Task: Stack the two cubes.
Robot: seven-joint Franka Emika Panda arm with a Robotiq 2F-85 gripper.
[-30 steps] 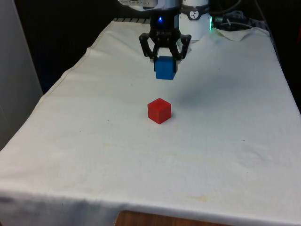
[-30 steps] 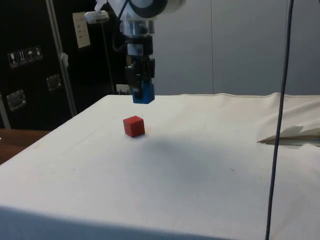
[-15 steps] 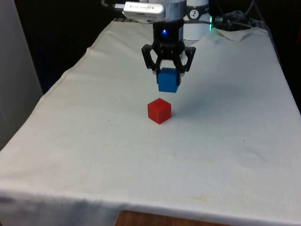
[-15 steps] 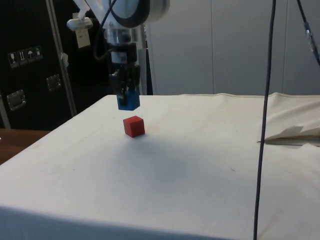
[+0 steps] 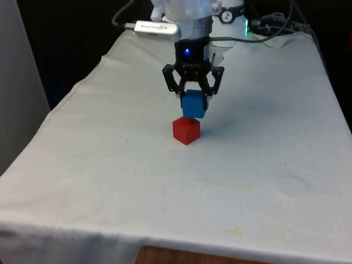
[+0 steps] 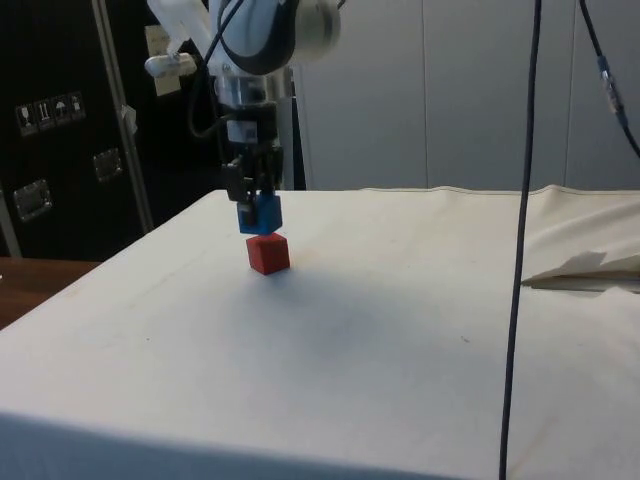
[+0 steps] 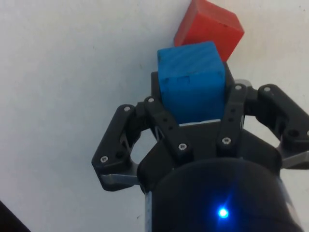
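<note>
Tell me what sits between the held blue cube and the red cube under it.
Nothing: in the side view the blue cube, held by the gripper, hangs right over the red cube.

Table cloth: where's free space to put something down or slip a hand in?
Bare cloth runs from the red cube to the near edge and out to both side edges. Tight only at the red cube, where the gripper holds the blue cube above it.
</note>
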